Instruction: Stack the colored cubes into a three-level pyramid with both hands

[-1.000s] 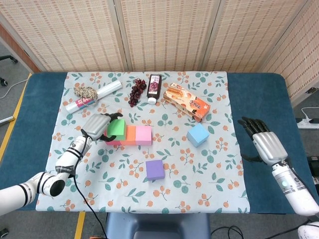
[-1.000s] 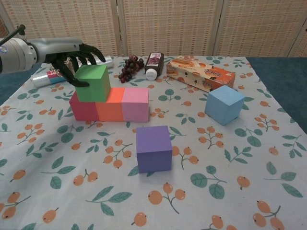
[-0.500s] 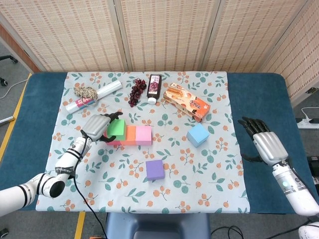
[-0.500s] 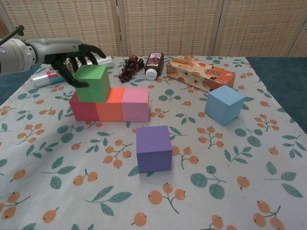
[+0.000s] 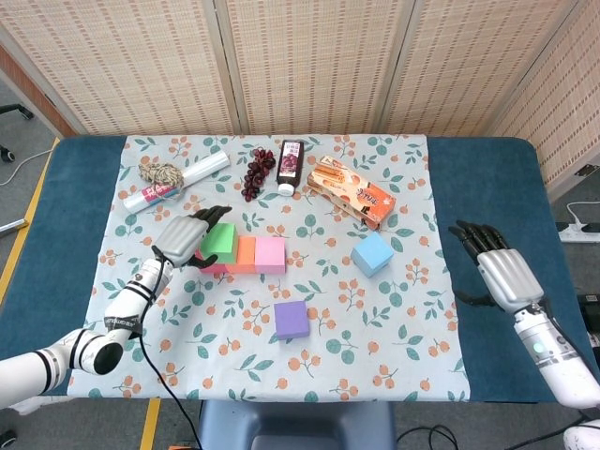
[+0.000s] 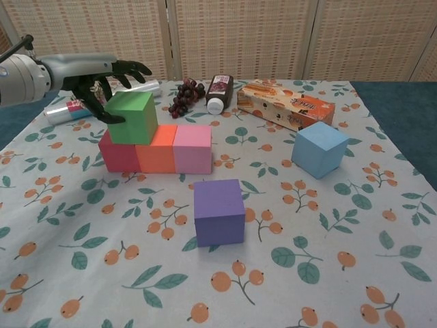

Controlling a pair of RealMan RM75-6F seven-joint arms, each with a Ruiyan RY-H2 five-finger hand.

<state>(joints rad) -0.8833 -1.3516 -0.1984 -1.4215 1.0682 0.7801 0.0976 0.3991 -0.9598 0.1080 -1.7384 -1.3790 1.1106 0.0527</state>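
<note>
Cubes are partly stacked: red, orange and pink form the base row [image 6: 156, 150], the green cube [image 6: 133, 117] rests on its 9 o'clock end. Left hand [image 6: 95, 76] touches it, fingers spread. Purple cube [image 6: 218, 212] and blue cube [image 6: 319, 149] lie unstacked; right hand [image 5: 497, 267] waits, holding nothing.

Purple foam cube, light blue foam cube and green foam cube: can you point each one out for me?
purple foam cube [image 6: 219, 212]: chest view, front face.
light blue foam cube [image 6: 319, 149]: chest view, middle of the cube.
green foam cube [image 6: 132, 119]: chest view, front face, atop the row.
</note>
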